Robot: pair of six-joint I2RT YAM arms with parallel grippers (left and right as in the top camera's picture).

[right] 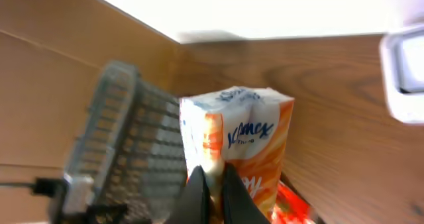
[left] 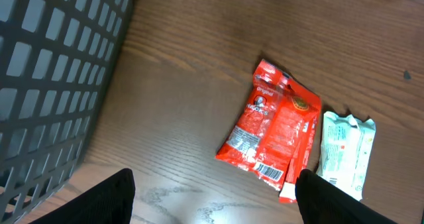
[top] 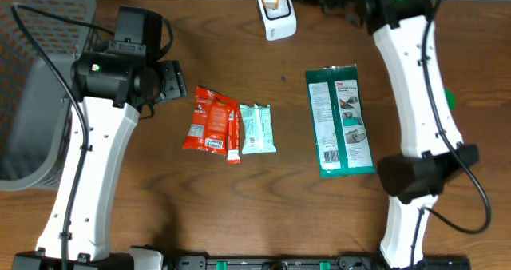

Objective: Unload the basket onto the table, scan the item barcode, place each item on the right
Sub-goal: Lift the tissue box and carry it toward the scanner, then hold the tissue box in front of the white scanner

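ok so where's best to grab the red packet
Probably pinch across its narrow width at the end away from the barcode, coming straight down: the red packet lies flat on the table, and a mint packet crowds one long side.

The basket [top: 36,102] sits at the far left of the worktop [top: 239,206]. My left hand [top: 174,82] hangs just to the basket's right, above the worktop. The snack packet [top: 209,120] lies a little further right. A slim sachet [top: 233,142] overlaps that packet's right edge, and the wipes packet [top: 257,129] lies against the sachet's right side. Well to the right of these lies the large flat pack [top: 340,131], beside my right arm. The scanner [top: 278,21] stands at the far edge, behind the gap between the wipes packet and the large flat pack. My right hand [right: 212,172] holds the tissue pack [right: 242,144] close to the scanner.
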